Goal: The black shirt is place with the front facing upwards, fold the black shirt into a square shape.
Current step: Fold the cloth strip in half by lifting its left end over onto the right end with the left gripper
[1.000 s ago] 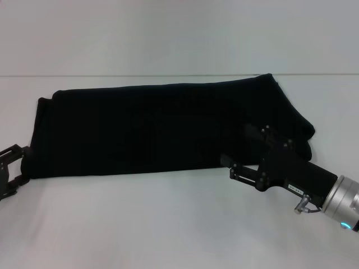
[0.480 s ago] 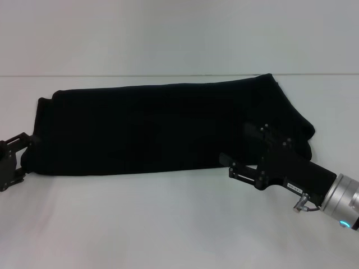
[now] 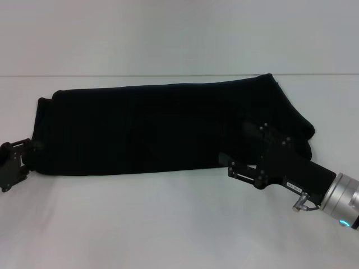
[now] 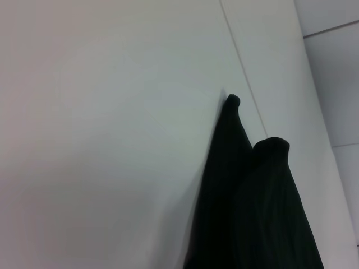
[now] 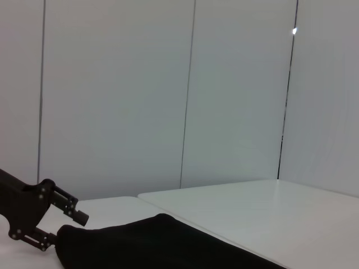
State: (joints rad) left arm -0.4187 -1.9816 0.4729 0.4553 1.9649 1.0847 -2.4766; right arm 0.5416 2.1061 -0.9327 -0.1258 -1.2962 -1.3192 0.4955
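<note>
left gripper (image 3: 25, 152): spread at black shirt (image 3: 157, 129) left end | right gripper (image 3: 238, 159): near edge, grip unclear

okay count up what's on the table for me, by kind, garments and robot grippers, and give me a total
Garments: 1, the black shirt, lying as a long folded band across the table.
Robot grippers: 2, the left gripper at the shirt's left end and the right gripper at its near edge on the right.
Total: 3
</note>
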